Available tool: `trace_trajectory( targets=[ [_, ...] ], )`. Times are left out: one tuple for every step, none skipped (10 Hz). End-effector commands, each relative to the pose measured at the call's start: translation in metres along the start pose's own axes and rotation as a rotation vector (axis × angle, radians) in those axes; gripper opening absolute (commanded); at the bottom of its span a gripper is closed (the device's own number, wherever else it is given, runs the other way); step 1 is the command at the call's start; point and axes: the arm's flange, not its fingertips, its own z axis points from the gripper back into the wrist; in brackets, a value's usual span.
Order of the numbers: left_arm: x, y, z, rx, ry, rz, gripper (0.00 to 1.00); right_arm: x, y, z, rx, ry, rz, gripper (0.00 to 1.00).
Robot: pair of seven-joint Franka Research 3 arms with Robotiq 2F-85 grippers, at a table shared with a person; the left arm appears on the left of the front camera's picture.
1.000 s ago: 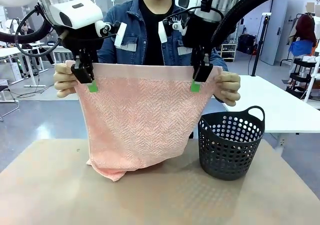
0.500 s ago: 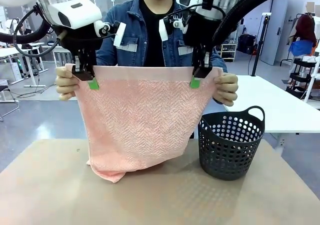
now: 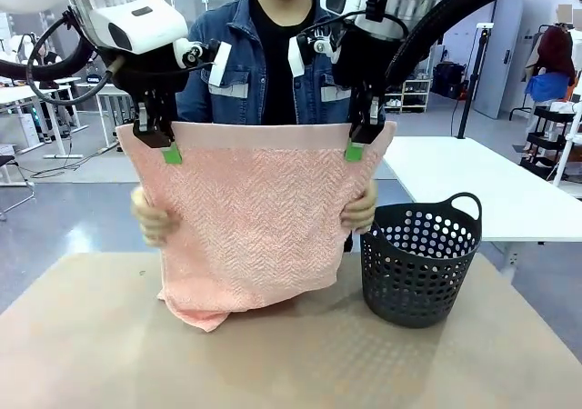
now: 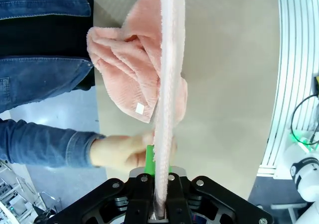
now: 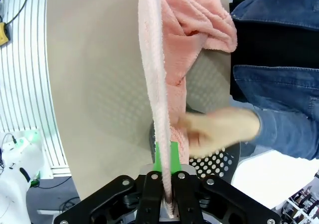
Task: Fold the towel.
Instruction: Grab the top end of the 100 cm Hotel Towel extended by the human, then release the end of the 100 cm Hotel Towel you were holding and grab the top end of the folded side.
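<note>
My left fingers (image 3: 170,153) were clamped on the towel (image 3: 255,218) at the hem band near its 11 o'clock corner, and my right fingers (image 3: 355,151) were clamped near the 1 o'clock corner. The top edge ran level and taut between them. The towel hung flat, facing the front camera, over the table (image 3: 273,364), with its bottom end bunched on the table at about 7 o'clock of the sheet. A person stood at 12 o'clock behind it, one hand (image 3: 150,220) on the side edge at 9 o'clock and the other hand (image 3: 361,211) at 3 o'clock, both below my fingers. In the left wrist view the cloth was edge-on, pinched between the green pads (image 4: 149,158), with loose folds piled toward 12 o'clock; the right wrist view showed the same pinch. The dark perforated basket (image 3: 418,264) stood upright at 3 o'clock of the towel, just beside it; I couldn't tell if they touched.
</note>
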Motion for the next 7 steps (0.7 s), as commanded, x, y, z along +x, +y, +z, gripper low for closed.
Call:
trace_trajectory(
  targets=[
    [-0.0025,0.0007,0.0012,0.003,0.002,-0.004,0.0,-0.0008,0.0004,0.0026,0.005,-0.001,0.01,0.0],
    [-0.0025,0.0007,0.0012,0.003,0.002,-0.004,0.0,-0.0008,0.0004,0.0026,0.005,-0.001,0.01,0.0],
    [-0.0025,0.0007,0.0012,0.003,0.002,-0.004,0.0,-0.0008,0.0004,0.0026,0.005,-0.001,0.01,0.0],
    [-0.0025,0.0007,0.0012,0.003,0.002,-0.004,0.0,-0.0008,0.0004,0.0026,0.005,-0.001,0.01,0.0],
    [-0.0025,0.0007,0.0012,0.003,0.002,-0.004,0.0,-0.0008,0.0004,0.0026,0.005,-0.001,0.01,0.0],
    [-0.0025,0.0007,0.0012,0.003,0.002,-0.004,0.0,-0.0008,0.0004,0.0026,0.005,-0.001,0.01,0.0],
    [-0.0025,0.0007,0.0012,0.003,0.002,-0.004,0.0,-0.0008,0.0004,0.0026,0.005,-0.001,0.01,0.0]
  ],
)
